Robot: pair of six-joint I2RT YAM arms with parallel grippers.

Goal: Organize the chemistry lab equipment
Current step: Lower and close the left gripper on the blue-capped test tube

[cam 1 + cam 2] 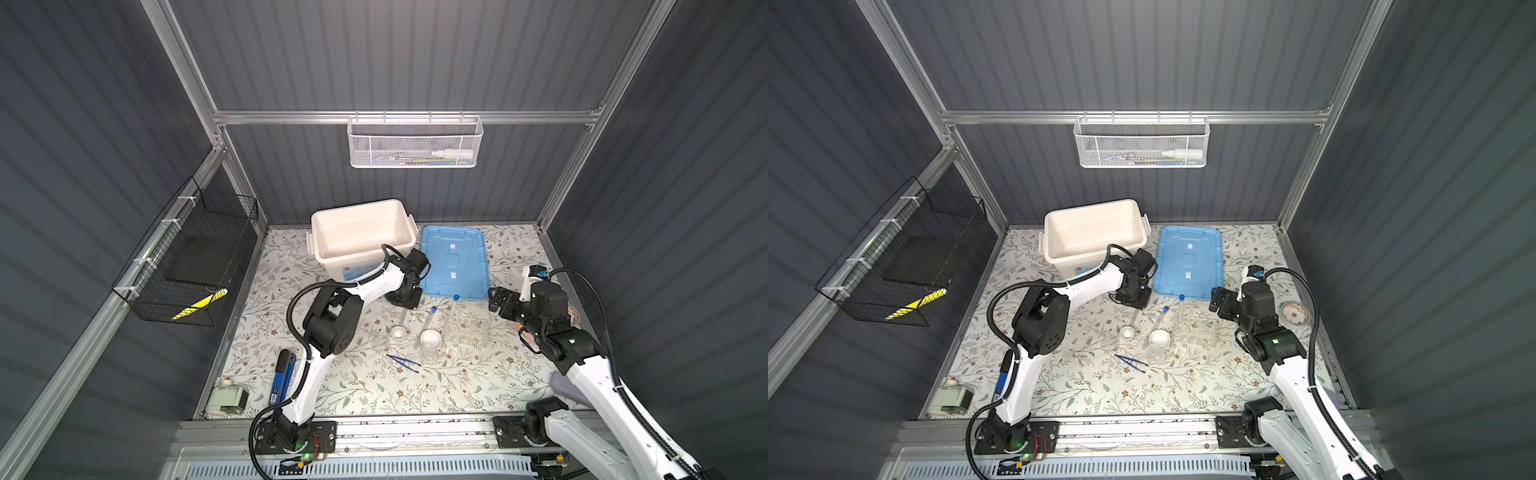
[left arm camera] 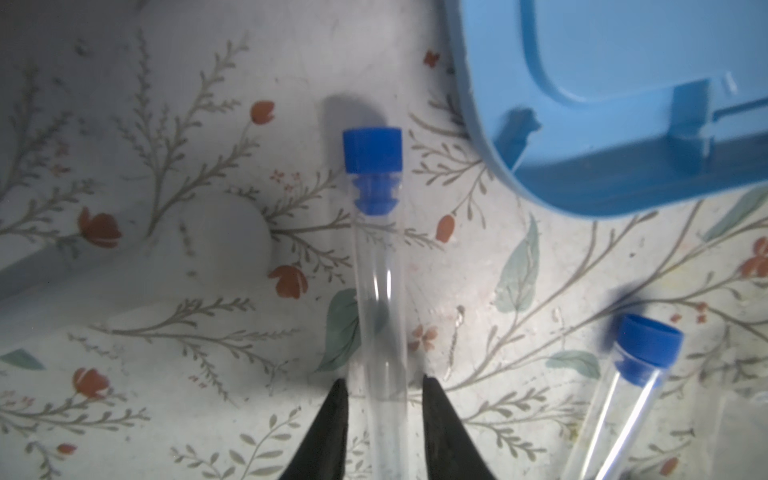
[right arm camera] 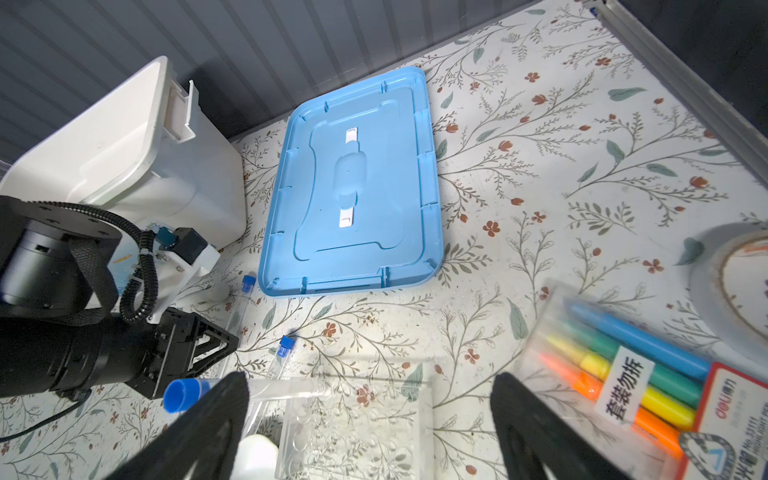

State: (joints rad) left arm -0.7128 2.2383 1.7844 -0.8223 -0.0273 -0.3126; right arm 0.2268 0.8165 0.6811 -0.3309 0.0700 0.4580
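**On the floral mat by the lid: a tube sits loose between the jaws**

Beside the flat light-blue plastic lid, the left gripper is down at the mat. Its black fingers stand one on each side of a slim clear test tube with a blue cap. The jaws are only narrowly parted. A sliver of mat shows on each side of the tube, so nothing is pinched and the tube lies flat on the mat.

A second blue-capped tube lies near it. A third leans at the clear plastic rack; I cannot tell whether it sits in a hole. The right gripper hangs over that rack with its jaws spread wide and empty.

The main risk is rolling. The tube is round and smooth, so one finger touching first could push it toward the lid's edge or the neighbouring tube. The fingers also seem to sit far from the cap. Lifted from there, the tube could droop or slip through the pads. It would then arrive tilted at the rack and might knock the leaning tube over.
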